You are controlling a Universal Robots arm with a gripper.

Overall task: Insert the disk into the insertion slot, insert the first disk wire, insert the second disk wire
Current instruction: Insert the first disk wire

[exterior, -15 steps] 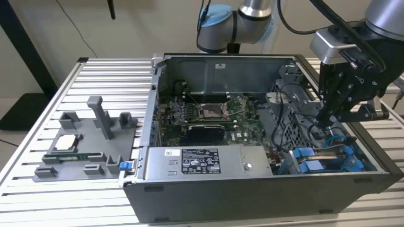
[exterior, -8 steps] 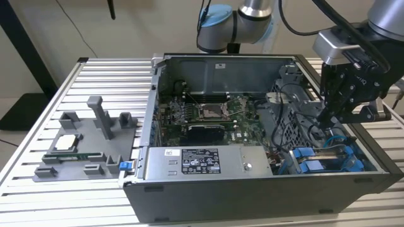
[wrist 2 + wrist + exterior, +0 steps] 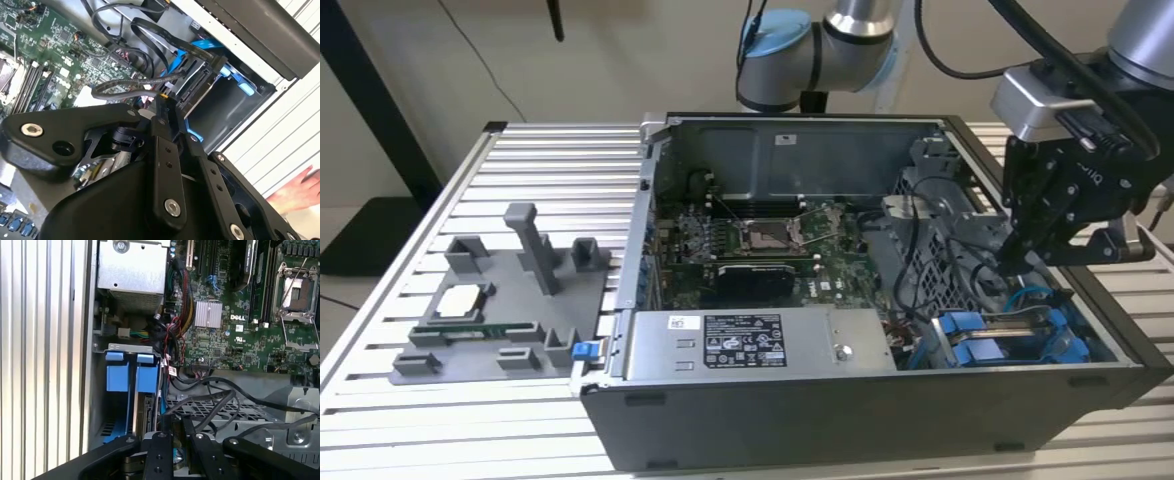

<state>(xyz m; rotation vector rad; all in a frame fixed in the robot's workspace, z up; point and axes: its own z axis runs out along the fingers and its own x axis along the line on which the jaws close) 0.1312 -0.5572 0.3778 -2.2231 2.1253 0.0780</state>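
Over the drive cage [image 3: 235, 412], the claw [image 3: 166, 106] looks clenched on a wire [image 3: 120, 91] beside the seated disk [image 3: 146, 382]; first-wire step, needing square alignment.

Exterior view is looking down from above at mid range, taking in the whole open computer case [image 3: 881, 400] on the slatted table [image 3: 454, 420]. Both wrist views are riding close over the case interior. They're sharing the motherboard [image 3: 220, 335] [image 3: 50, 45] and the blue-fitted drive cage [image 3: 122, 377] [image 3: 245, 88] with the exterior view.

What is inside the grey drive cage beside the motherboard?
Blue carrier frames and, apparently, the disk edge-on; the pincer covers the rest of the drive cage.
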